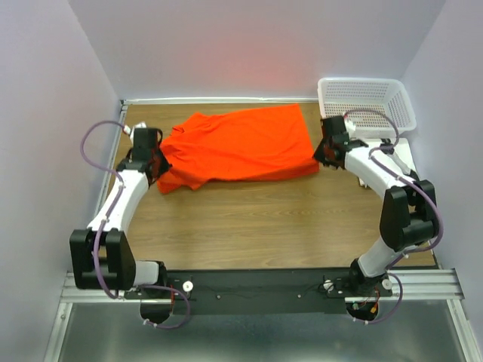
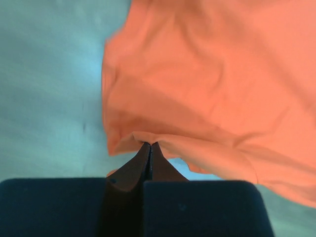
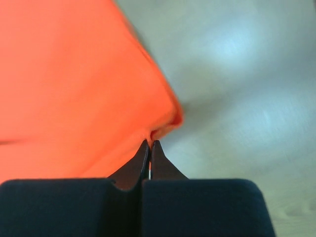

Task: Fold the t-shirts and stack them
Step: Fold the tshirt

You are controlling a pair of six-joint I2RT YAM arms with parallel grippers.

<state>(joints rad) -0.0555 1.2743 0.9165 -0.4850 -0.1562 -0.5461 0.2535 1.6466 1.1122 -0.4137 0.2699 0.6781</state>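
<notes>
A brown wood-grain tabletop (image 1: 264,222) carries a bright orange-red cloth t-shirt (image 1: 241,143) across its far half, and a white plastic mesh basket (image 1: 370,102) at far right.

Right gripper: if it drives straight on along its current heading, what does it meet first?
The orange t-shirt. The right gripper is shut on its corner, so cloth lies straight ahead; what follows beyond it is unclear.
</notes>
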